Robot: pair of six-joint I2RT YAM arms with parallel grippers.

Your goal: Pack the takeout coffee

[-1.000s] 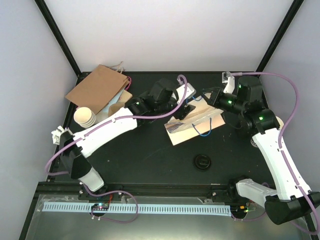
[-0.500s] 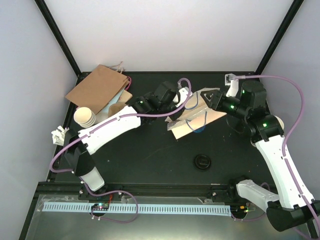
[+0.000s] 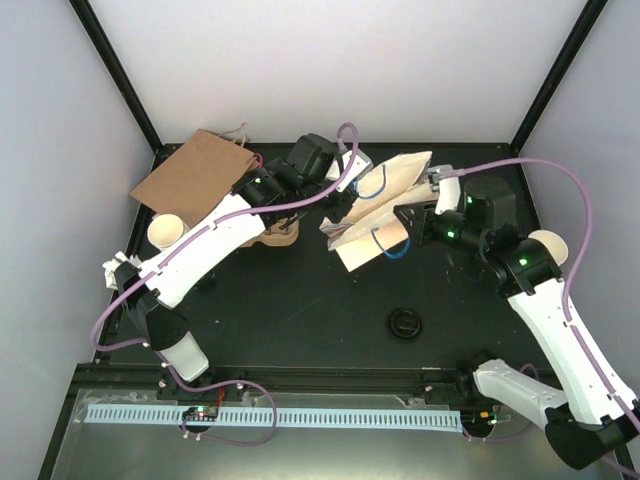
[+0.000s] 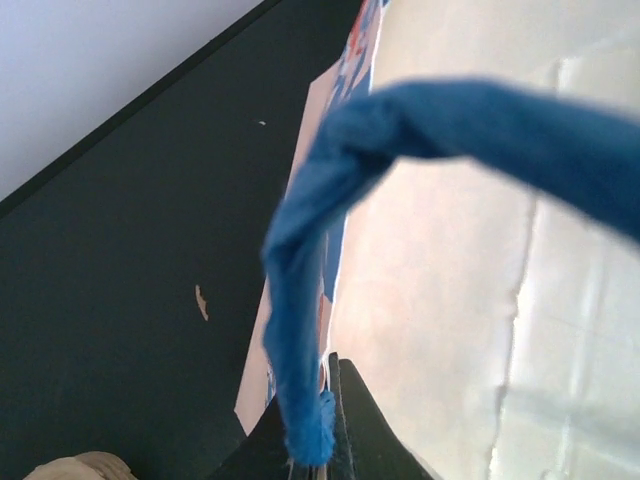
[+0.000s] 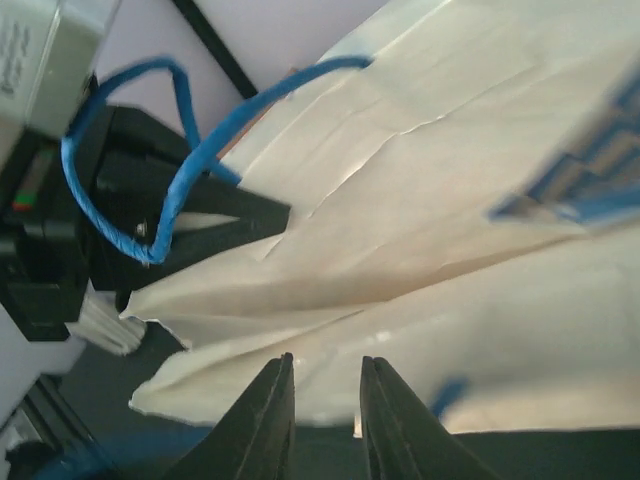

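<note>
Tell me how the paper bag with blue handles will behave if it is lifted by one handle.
Probably floppy: the paper bag is creased and its walls bend. Likely light: the left gripper pinches it only by a thin blue handle. That handle might tear.

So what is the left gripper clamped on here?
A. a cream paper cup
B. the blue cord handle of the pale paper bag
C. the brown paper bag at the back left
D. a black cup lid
B: in the left wrist view the blue cord handle of the pale paper bag runs down into the closed fingertips of the left gripper.
</note>
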